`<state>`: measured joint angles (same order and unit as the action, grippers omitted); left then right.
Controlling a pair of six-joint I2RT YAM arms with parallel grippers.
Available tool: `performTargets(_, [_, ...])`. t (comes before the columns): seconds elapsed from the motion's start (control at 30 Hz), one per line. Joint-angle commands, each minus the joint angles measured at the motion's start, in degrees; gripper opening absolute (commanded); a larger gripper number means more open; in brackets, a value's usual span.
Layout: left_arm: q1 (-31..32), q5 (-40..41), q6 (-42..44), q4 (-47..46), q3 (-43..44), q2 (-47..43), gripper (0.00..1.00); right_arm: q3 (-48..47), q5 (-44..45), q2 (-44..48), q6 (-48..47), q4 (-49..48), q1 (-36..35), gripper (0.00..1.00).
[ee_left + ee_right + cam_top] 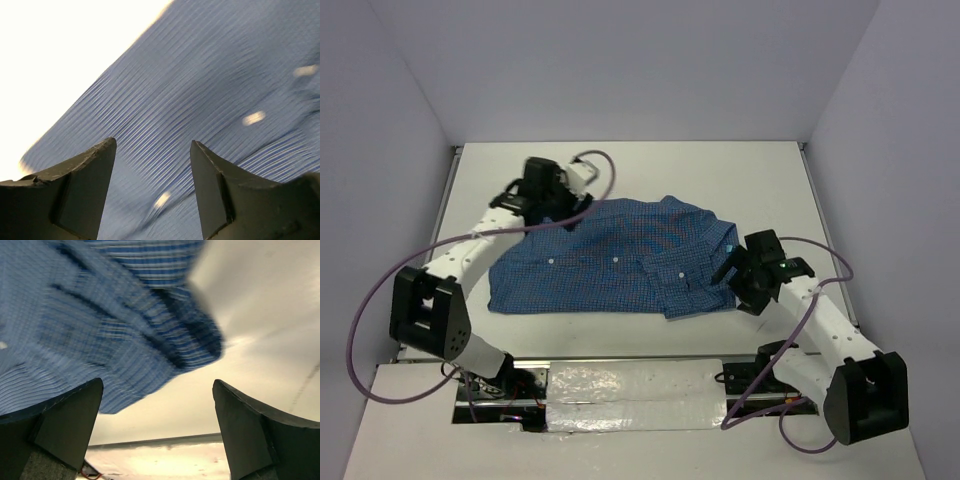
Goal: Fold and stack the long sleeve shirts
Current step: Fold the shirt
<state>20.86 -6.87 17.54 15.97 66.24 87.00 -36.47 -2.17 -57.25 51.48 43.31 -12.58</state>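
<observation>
A blue finely checked long sleeve shirt lies partly folded in the middle of the white table, its row of white buttons facing up. My left gripper hovers over the shirt's far left edge. In the left wrist view this gripper is open, with blurred cloth and a white button below it and nothing between the fingers. My right gripper is at the shirt's right edge. In the right wrist view it stands wide open over bare table, with a shirt corner just beyond its left finger.
Grey walls close in the table on three sides. A shiny silver strip runs along the near edge between the arm bases. Purple cables loop off both arms. Bare table lies beyond the shirt.
</observation>
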Motion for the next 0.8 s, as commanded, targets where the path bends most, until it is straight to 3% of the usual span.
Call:
performTargets(0.0, [-10.9, 0.3, -1.5, 21.4, 2.2, -4.6, 0.74, 3.2, -1.3, 2.0, -2.4, -3.2, 2.2, 0.97])
performTargets(0.1, [-21.2, 1.1, -3.0, 26.0, -1.4, -7.9, 0.76, 4.8, -1.0, 2.4, -3.3, -5.5, 3.6, 0.97])
performTargets(0.3, [-35.4, -1.7, -2.1, 26.9, -8.8, -9.0, 0.99, 7.3, -2.9, -2.4, -5.8, -11.9, 5.1, 0.94])
performTargets(0.47, [-38.2, -1.6, 2.9, 27.7, -9.1, -3.1, 0.99, 10.0, -3.8, -3.8, -6.5, -15.5, 5.1, 0.85])
performTargets(0.63, [-38.1, 1.3, 5.0, 23.3, -14.0, 2.8, 0.97, 12.6, -5.5, -3.2, -5.2, -19.1, 5.3, 0.63])
performTargets(0.77, [-37.3, -0.9, 6.4, 21.7, -15.8, 5.0, 0.80, 13.4, -5.5, -3.2, -4.8, -20.6, 5.2, 0.46])
